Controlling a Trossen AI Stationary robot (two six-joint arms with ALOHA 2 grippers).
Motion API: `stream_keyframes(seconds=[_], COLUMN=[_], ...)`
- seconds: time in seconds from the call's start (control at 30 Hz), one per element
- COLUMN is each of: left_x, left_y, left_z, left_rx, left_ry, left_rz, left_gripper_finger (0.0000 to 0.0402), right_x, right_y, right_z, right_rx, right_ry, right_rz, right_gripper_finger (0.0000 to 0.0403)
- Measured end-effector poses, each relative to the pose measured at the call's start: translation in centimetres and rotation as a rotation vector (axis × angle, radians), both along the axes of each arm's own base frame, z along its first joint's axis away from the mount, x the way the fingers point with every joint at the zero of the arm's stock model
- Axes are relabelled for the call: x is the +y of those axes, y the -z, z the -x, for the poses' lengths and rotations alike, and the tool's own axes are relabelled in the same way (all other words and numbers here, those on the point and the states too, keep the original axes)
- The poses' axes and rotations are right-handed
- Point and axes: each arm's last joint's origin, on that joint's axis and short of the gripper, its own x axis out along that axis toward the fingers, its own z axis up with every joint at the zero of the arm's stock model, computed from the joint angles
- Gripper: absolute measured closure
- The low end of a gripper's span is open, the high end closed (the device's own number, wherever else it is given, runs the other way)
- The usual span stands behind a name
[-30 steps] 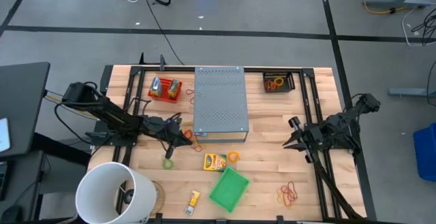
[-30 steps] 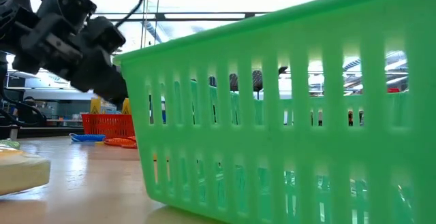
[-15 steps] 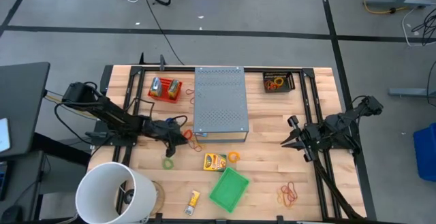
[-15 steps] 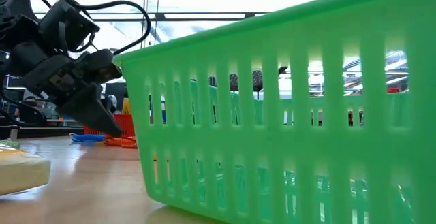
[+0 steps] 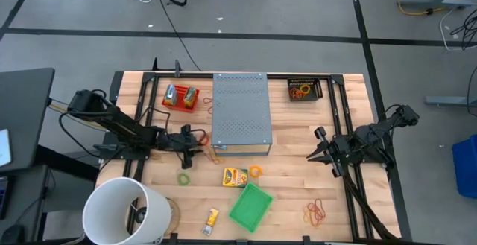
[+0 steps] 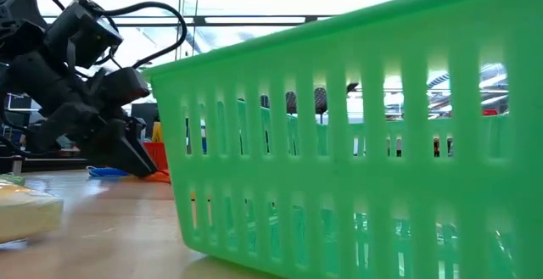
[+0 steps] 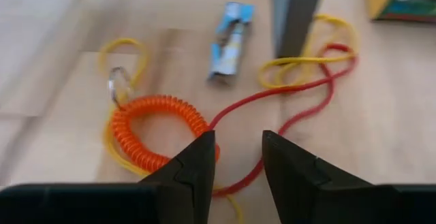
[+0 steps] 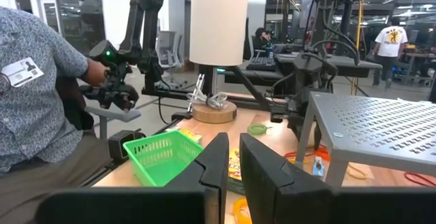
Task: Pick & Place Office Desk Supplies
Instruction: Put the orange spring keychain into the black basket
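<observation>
My left gripper [image 5: 195,142] [image 7: 238,159] is open and slants down just over the table, just left of the grey perforated box [image 5: 240,111]. Past its fingertips lie an orange coiled cord [image 7: 155,125], a red rubber band [image 7: 289,112], yellow bands [image 7: 310,54] and a small blue packet [image 7: 230,39], all flat on the wood. One fingertip stands over the coil's edge; nothing is between the fingers. A green band [image 5: 184,178], a yellow-orange packet [image 5: 235,176] and an orange ring [image 5: 256,171] lie nearer the front. My right gripper [image 5: 319,147] [image 8: 234,166] waits shut at the right, pointing level.
A green basket [image 5: 250,206] lies near the front edge and fills the low view [image 6: 356,135]. A white bucket [image 5: 123,211] stands at the front left. A red tray [image 5: 181,97] and a black tray [image 5: 304,90] sit at the back. Loose bands [image 5: 316,213] lie front right. A person [image 8: 34,101] sits at the front of the table.
My left gripper still slants down and has sunk toward the table, over the orange coil and bands by the grey box. The items on the table have stayed where they were.
</observation>
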Motion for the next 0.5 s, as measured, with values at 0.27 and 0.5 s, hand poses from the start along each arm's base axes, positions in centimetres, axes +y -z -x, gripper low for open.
stream_keyframes(seconds=[0.27,0.5], left_x=[0.2,0.5], left_y=[-1.5,-2.8], left_z=[-0.4,-1.3], left_rx=[-0.106,-0.193], left_ry=[-0.098,-0.309], left_rz=[0.032,0.055], left_gripper_finger=[0.0272,0.0272], right_x=[0.0,-0.1], right_y=[0.0,0.1], right_z=[0.0,0.0], right_rx=[0.005,0.008], right_ry=[0.002,0.022], right_rz=[0.001,0.001], right_gripper_finger=[0.0359,0.0359])
